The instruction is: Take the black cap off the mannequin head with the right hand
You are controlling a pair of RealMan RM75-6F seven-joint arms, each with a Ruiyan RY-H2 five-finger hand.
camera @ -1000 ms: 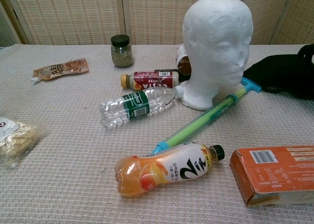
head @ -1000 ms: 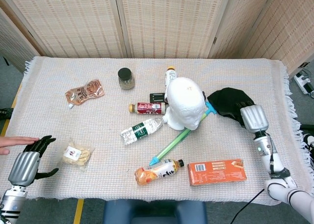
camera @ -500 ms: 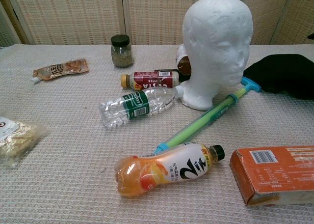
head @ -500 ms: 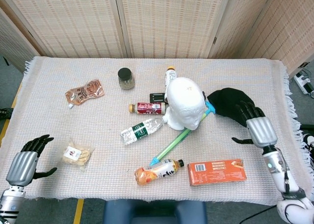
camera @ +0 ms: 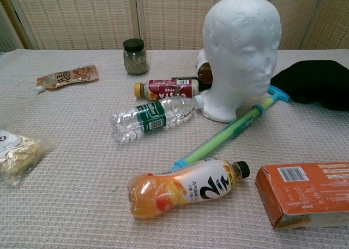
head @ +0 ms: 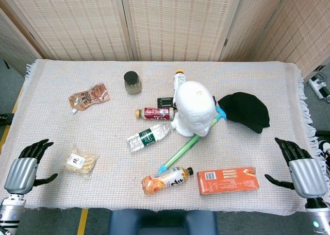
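The white mannequin head (head: 194, 108) (camera: 241, 52) stands bare in the middle of the table. The black cap (head: 244, 111) (camera: 314, 83) lies flat on the cloth just to its right, apart from both hands. My right hand (head: 299, 169) hovers at the table's front right corner, fingers spread and holding nothing, well in front of the cap. My left hand (head: 25, 167) is at the front left corner, fingers apart and empty. Neither hand shows in the chest view.
Around the head lie a clear water bottle (head: 148, 135), a red bottle (head: 154, 113), a green-and-blue stick (head: 188, 145), an orange drink bottle (head: 166, 180) and an orange box (head: 227, 180). A jar (head: 132, 82), a snack pouch (head: 89, 97) and a cracker packet (head: 81, 163) lie further left.
My right hand moved away from the cap and pulled back toward the front right corner, leaving the cap lying on the table. My left hand drew slightly back too.
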